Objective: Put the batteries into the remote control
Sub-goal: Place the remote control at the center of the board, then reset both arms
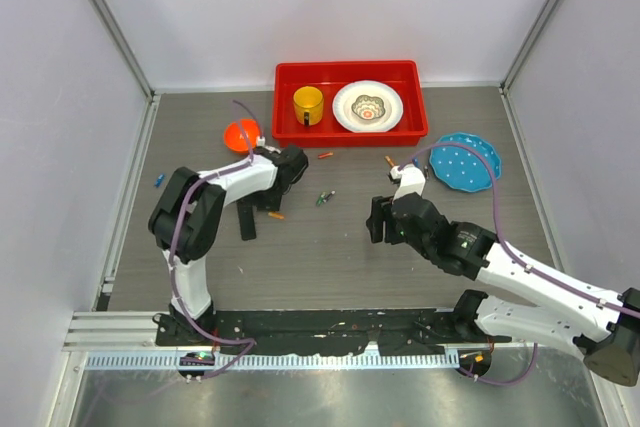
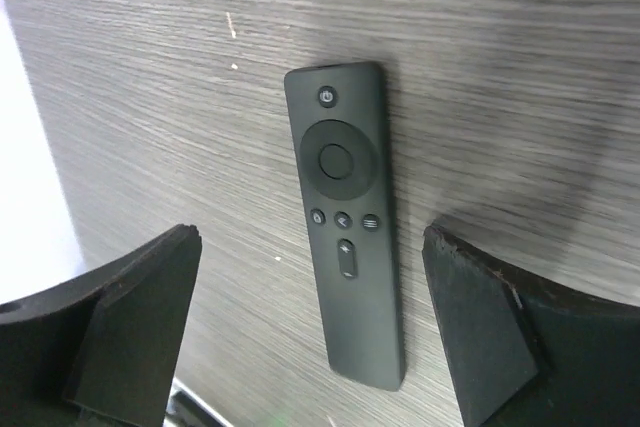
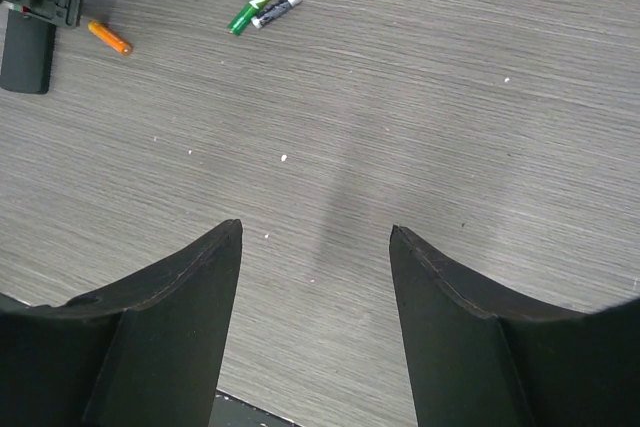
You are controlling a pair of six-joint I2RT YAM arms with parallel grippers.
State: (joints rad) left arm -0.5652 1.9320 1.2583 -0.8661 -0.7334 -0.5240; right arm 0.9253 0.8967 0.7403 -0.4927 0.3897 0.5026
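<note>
The remote control [image 2: 347, 237] is a slim black bar lying flat on the grey table, buttons up. My left gripper [image 2: 312, 237] hovers over its lower half, open, with one finger on each side and neither touching it. From above, the remote control [image 1: 247, 231] shows just below the left gripper [image 1: 247, 209]. An orange battery [image 1: 275, 215] lies right of it. A green battery [image 3: 246, 13] and a black battery [image 3: 275, 8] lie together mid-table. My right gripper [image 3: 315, 232] stands open over bare table, and from above the right gripper [image 1: 380, 219] is right of centre.
A red tray [image 1: 350, 137] at the back holds a yellow mug [image 1: 308, 104] and a white plate [image 1: 368, 106]. An orange bowl [image 1: 241, 134] sits left of it, a blue plate [image 1: 465, 161] to the right. Loose batteries: orange [image 1: 325, 155], orange [image 1: 389, 161], blue [image 1: 158, 180].
</note>
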